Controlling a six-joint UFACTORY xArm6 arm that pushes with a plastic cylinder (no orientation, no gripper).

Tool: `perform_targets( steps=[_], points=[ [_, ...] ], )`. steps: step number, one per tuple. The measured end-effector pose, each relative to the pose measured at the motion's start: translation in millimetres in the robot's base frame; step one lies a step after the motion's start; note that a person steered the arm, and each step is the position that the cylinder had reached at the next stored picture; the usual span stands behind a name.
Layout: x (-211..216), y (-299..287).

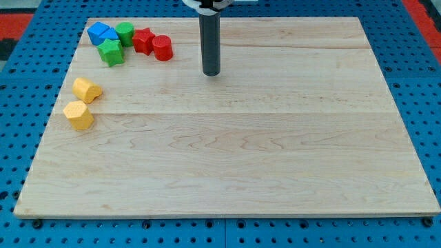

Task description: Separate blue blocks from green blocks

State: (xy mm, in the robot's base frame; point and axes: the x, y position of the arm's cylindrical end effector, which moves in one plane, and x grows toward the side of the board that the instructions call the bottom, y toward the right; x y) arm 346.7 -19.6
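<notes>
Two blue blocks lie touching at the view's top left: one (pixel 98 32) at the far left and a smaller one (pixel 111 36) beside it. A green cylinder-like block (pixel 125 32) sits just right of them, and a green star-like block (pixel 111 52) sits just below them. All four touch in one cluster. My tip (pixel 211 72) rests on the wooden board (pixel 241 151) well to the right of the cluster, about a rod's width right of the red blocks, touching no block.
A red star-like block (pixel 143 40) and a red cylinder (pixel 162 48) sit right of the green blocks. Two yellow blocks (pixel 87 90) (pixel 78 115) lie near the board's left edge. Blue pegboard (pixel 21 83) surrounds the board.
</notes>
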Motion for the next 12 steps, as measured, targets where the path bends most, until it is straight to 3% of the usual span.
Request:
perform_targets(
  steps=[3,6,8,9,12],
  points=[
    [0.3,0.4],
    [-34.9,-51.7],
    [-17.2,-50.5],
    [39.7,-60.9],
    [64.8,-88.9]
  ],
)
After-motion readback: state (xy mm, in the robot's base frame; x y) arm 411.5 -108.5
